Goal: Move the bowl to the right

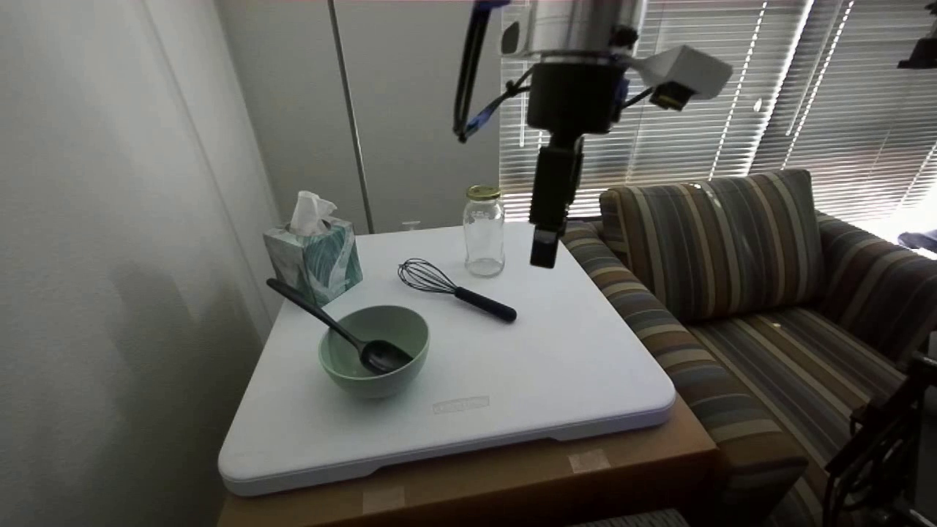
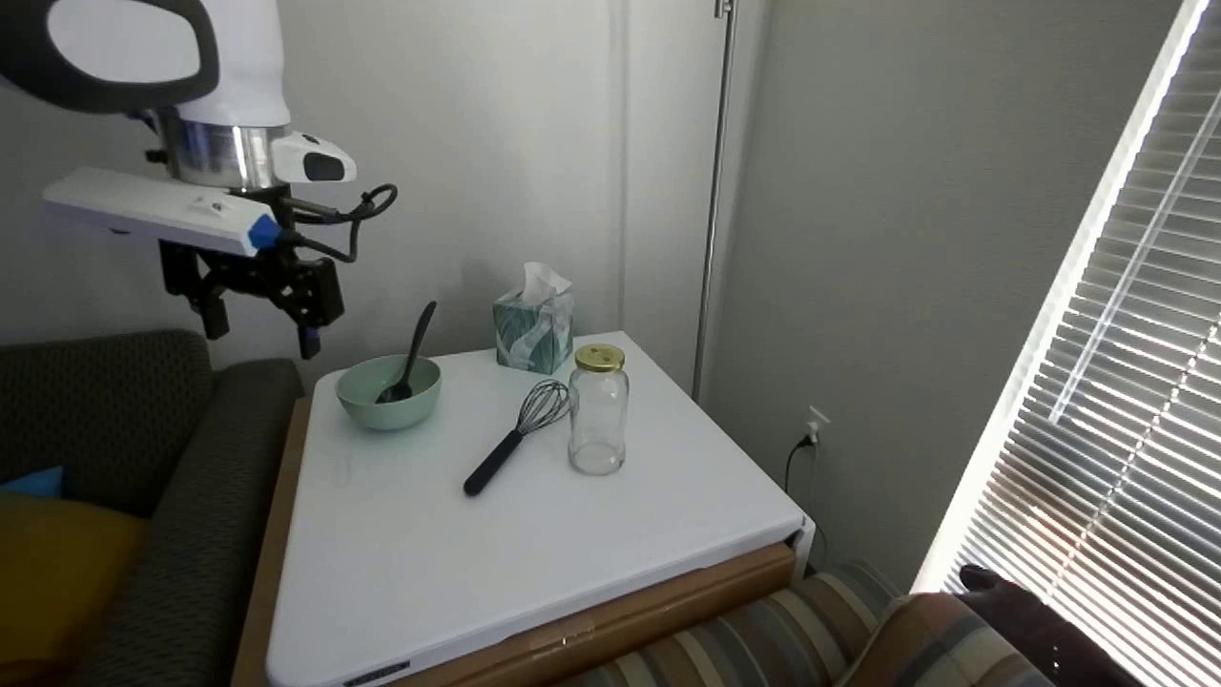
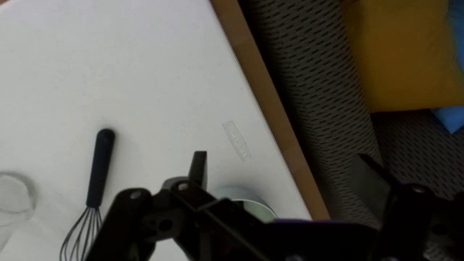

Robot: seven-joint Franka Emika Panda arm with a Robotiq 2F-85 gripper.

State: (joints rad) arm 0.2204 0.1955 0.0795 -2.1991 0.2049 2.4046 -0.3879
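Closest to me, along the worktop's (image 1: 556,373) front edge, the one with a label (image 1: 460,405) stamped near it, stood a dark sofa (image 3: 319,101) with a yellow cushion (image 3: 406,58). The gripper (image 2: 262,332) hung in the air above worktop height, its fingers (image 2: 308,342) released and well apart; in the wrist view they straddled the front edge, one against the white worktop, one against the sofa. Lower down, the bowl (image 1: 384,329) sat upright near the front left corner, a black spoon (image 1: 386,357) in it, handle leaning over the rim towards the left edge. Farther in lay a whisk (image 1: 460,293), its wires towards the back left corner. By that corner, on the left edge, stood a tissue box (image 1: 315,263). A jar (image 1: 484,238) with a gold lid (image 1: 483,192) stood near the back edge. A striped sofa (image 1: 710,249) ran along the right edge, and blinds (image 1: 688,146) hung beyond the back right corner.
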